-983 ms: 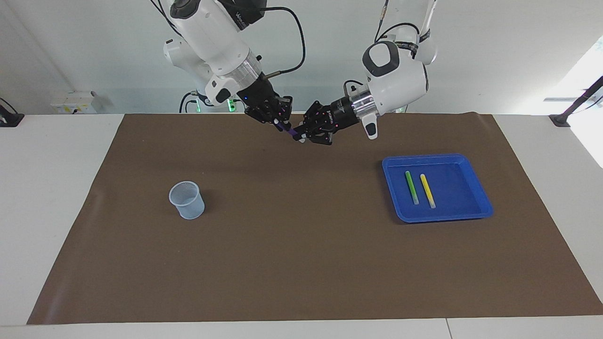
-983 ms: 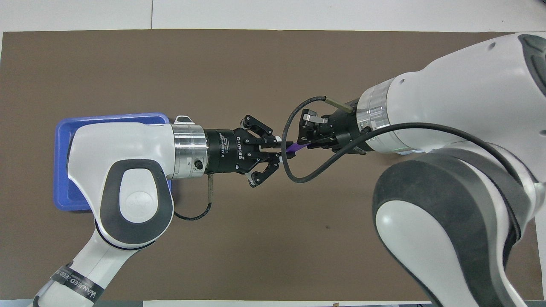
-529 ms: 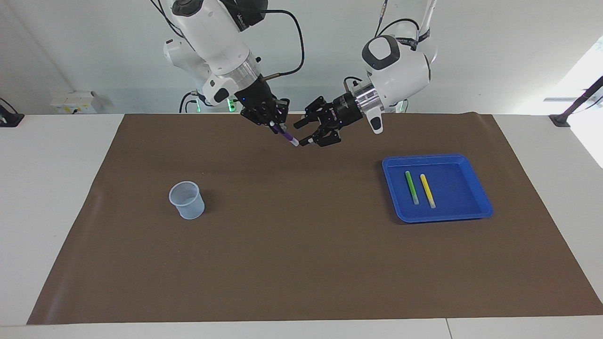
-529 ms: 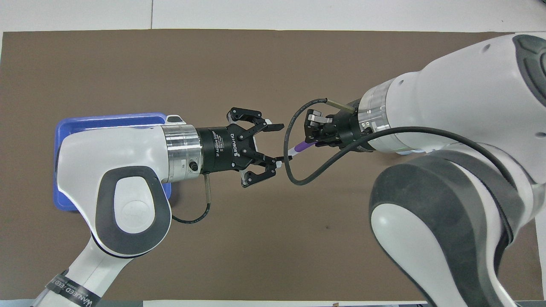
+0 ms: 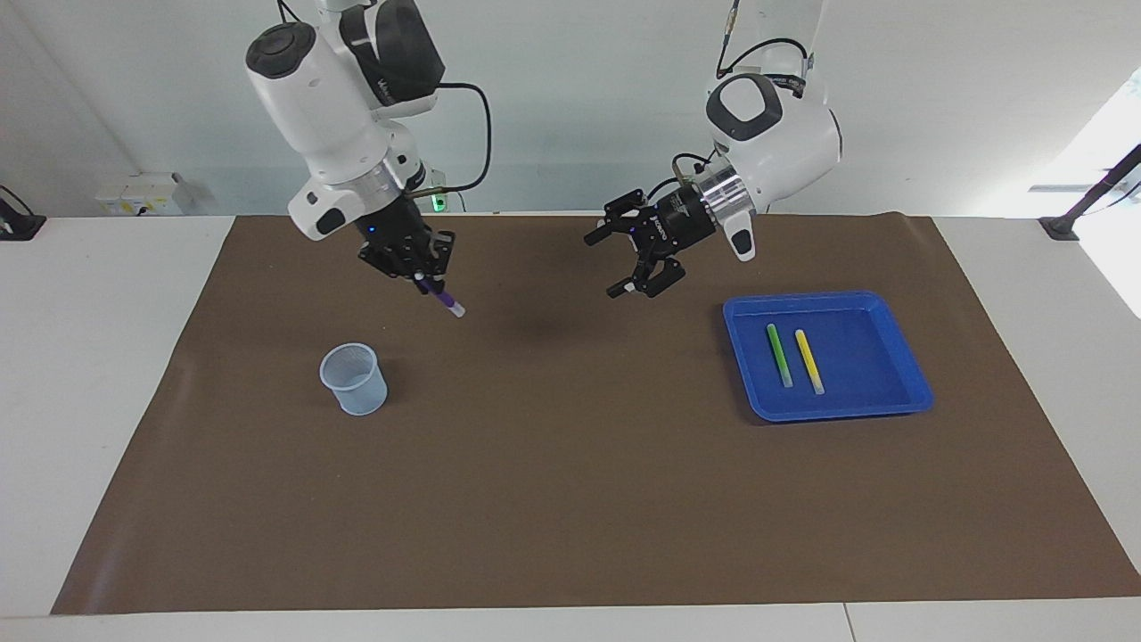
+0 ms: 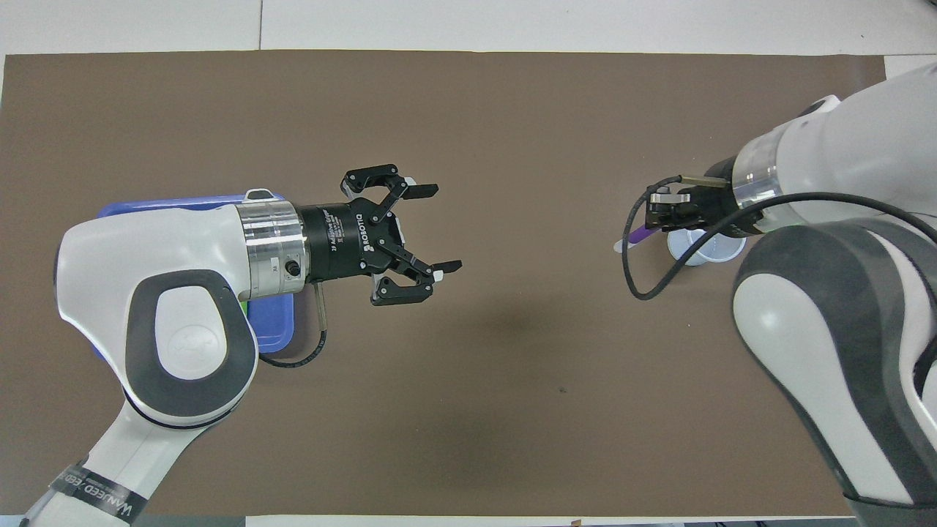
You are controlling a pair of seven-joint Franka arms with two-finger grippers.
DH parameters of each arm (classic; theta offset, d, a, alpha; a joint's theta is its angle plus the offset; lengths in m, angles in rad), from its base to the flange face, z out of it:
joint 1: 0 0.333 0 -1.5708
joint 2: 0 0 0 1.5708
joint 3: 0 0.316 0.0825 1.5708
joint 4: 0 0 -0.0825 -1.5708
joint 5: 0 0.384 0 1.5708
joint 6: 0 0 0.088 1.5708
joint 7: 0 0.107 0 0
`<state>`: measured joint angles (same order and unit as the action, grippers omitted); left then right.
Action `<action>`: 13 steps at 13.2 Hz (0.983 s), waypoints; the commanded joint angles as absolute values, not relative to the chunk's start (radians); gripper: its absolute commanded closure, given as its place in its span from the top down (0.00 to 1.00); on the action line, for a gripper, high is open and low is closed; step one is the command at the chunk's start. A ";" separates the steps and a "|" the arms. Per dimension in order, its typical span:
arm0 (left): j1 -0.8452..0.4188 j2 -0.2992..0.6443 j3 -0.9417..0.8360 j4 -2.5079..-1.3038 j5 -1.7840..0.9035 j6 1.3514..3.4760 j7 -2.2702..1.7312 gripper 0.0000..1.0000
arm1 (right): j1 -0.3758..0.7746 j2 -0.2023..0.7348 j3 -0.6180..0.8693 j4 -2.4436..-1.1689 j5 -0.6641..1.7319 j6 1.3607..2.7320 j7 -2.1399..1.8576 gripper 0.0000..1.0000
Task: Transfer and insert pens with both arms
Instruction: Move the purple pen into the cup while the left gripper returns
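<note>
My right gripper [image 5: 424,276] is shut on the purple pen [image 5: 445,300]. It holds the pen tilted, pale tip down, in the air over the mat close beside the pale blue mesh cup [image 5: 355,379]. In the overhead view the right gripper [image 6: 656,214] and the purple pen [image 6: 635,236] are just beside the cup [image 6: 704,250], which the wrist partly hides. My left gripper [image 5: 604,266] is open and empty over the mat between the table's middle and the blue tray [image 5: 911,379]; it also shows in the overhead view [image 6: 443,228]. The green pen [image 5: 779,354] and the yellow pen [image 5: 808,361] lie side by side in the tray.
A brown mat [image 5: 570,499] covers most of the white table. In the overhead view the left arm hides most of the blue tray [image 6: 168,208]. A thin black pole [image 5: 1092,198] stands at the table corner toward the left arm's end.
The left gripper opened and let go of the purple pen, then drew back toward the tray. The right gripper carried the pen away from the middle to beside the cup.
</note>
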<state>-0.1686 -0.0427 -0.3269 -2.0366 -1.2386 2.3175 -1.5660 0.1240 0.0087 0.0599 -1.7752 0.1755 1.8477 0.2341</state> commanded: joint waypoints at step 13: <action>0.109 -0.020 -0.324 -1.916 -0.269 1.757 -0.875 1.00 | -0.089 -0.014 0.074 -2.121 0.037 2.272 -0.192 0.00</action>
